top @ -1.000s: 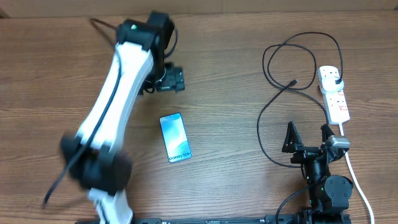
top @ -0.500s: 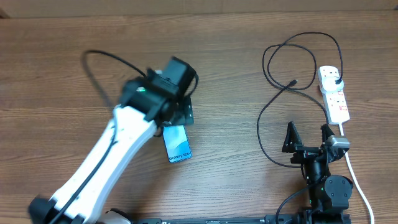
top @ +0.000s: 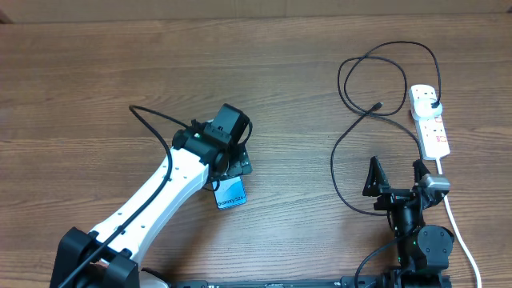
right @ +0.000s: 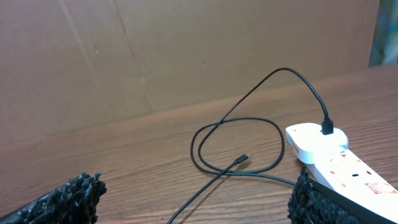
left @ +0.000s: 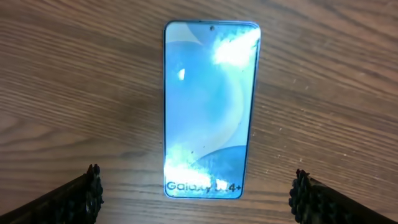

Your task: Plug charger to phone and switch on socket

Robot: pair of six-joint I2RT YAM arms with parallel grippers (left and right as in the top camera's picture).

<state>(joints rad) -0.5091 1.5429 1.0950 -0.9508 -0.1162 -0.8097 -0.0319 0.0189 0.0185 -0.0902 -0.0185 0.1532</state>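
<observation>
The phone [left: 208, 106] lies flat on the wood table, blue screen up, its lettered bottom edge nearest my left fingers. My left gripper [left: 198, 191] hangs open above that end, one finger on each side, touching nothing. From overhead the left gripper [top: 230, 170] covers the upper part of the phone [top: 231, 196]. The charger cable loops at the right; its loose tip [top: 376, 106] lies on the table and its plug [top: 433, 102] sits in the white socket [top: 432, 128]. My right gripper [top: 396, 178] is open and empty, below the loops. From the right wrist I see the tip [right: 242, 158] and the socket [right: 339, 160].
The socket's thick white cord [top: 460, 232] runs down the right side past the right arm's base [top: 424, 244]. A brown cardboard wall [right: 186, 56] stands behind the table's far edge. The left arm [top: 152, 208] stretches diagonally from the lower left.
My left arm has swung from the far side of the table back toward me and now hovers over the phone. The right arm, cable and socket have not moved.
</observation>
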